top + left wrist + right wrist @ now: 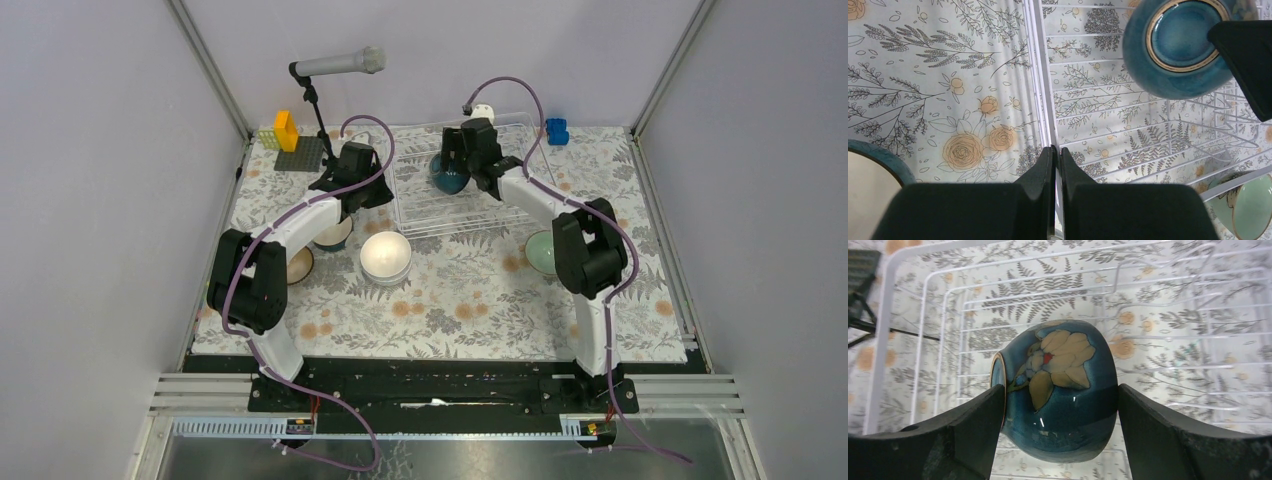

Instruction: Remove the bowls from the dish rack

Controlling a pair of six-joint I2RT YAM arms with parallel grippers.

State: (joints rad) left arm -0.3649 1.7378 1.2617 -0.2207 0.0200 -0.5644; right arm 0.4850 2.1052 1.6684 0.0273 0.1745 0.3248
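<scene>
one teal bowl (1063, 390) lies on its side in the dish rack (883, 340), base toward frame left in the right wrist view. right gripper (1060, 397) straddles it, fingers against both flanks, apparently grasping. left gripper (1057, 162) clenched, empty, at the rack's left rim. lift must clear the low wire walls.

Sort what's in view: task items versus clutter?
Job: dish rack; teal bowl inside it; white bowl and mint bowl already out.
Lying about: microphone, yellow block, grey baseplate, blue block.
</scene>
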